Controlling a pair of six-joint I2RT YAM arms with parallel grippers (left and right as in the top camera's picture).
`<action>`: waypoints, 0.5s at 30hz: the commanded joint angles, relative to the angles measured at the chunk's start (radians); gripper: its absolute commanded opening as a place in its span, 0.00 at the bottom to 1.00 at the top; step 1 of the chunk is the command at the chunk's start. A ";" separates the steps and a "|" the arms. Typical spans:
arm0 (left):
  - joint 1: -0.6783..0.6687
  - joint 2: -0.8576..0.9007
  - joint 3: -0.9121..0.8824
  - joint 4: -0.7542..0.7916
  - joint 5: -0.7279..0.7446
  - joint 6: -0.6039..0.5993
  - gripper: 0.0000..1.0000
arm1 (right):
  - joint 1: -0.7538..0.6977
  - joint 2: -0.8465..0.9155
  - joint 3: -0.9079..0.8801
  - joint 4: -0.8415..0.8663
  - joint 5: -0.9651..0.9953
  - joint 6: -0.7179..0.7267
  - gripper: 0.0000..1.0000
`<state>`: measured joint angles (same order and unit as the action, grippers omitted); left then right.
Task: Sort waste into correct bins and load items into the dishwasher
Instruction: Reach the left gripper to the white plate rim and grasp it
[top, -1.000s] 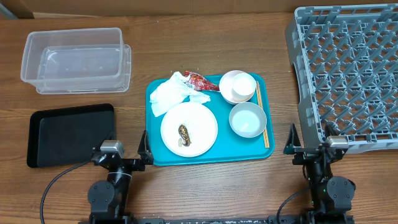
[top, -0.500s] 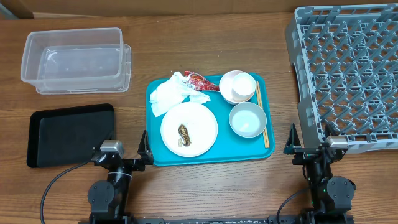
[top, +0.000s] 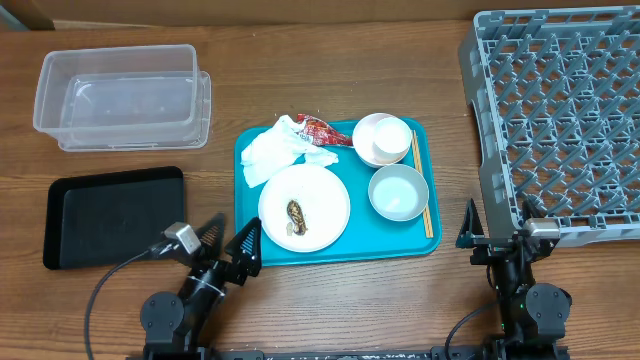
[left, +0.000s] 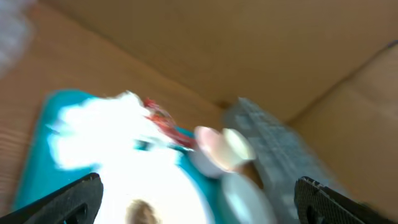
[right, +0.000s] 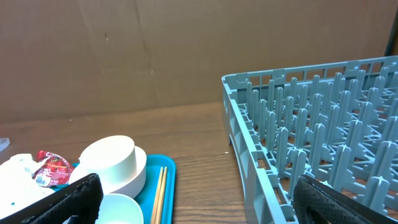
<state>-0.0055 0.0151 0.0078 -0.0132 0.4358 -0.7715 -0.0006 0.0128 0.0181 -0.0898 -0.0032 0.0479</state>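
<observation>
Plainly the job looks to be at its opening step, judging by how things lie: the clear tub (top: 122, 98), the black tray (top: 110, 215) and the grey rack (top: 560, 120) hold nothing, and every piece sits on the teal tray (top: 400, 246) on the table (top: 330, 70).

The left jaws are spread wide and hold nothing. They angle toward the near left corner of the teal tray. Just ahead of them is the white plate (top: 304, 207) with a brown food scrap (top: 297, 212) on it. Beyond the plate lie the crumpled napkin (top: 272, 152) and the red wrapper (top: 322, 130). The left wrist picture is too blurred to add detail. The tub and black tray lie off to these jaws' left.

The right jaws are also wide apart and empty, well above the table's near edge. The rack is just ahead and to their right. The stacked white bowls (right: 112, 163), the pale bowl (top: 398, 191) and the chopsticks (right: 160, 194) are ahead to their left.

The likely next move is a reach by the left arm for the waste. That calls for lowering the jaws over the napkin or the scrap without knocking the plate.
</observation>
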 joint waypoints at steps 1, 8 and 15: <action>-0.004 -0.011 -0.003 0.124 0.150 -0.174 1.00 | -0.006 -0.010 -0.010 0.005 -0.006 -0.007 1.00; 0.002 -0.006 0.115 0.246 0.173 -0.055 1.00 | -0.006 -0.010 -0.010 0.005 -0.006 -0.007 1.00; 0.001 0.253 0.599 -0.479 -0.044 0.375 1.00 | -0.006 -0.010 -0.010 0.005 -0.006 -0.007 1.00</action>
<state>-0.0067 0.1558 0.4404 -0.3897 0.5060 -0.6292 -0.0002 0.0128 0.0181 -0.0891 -0.0036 0.0475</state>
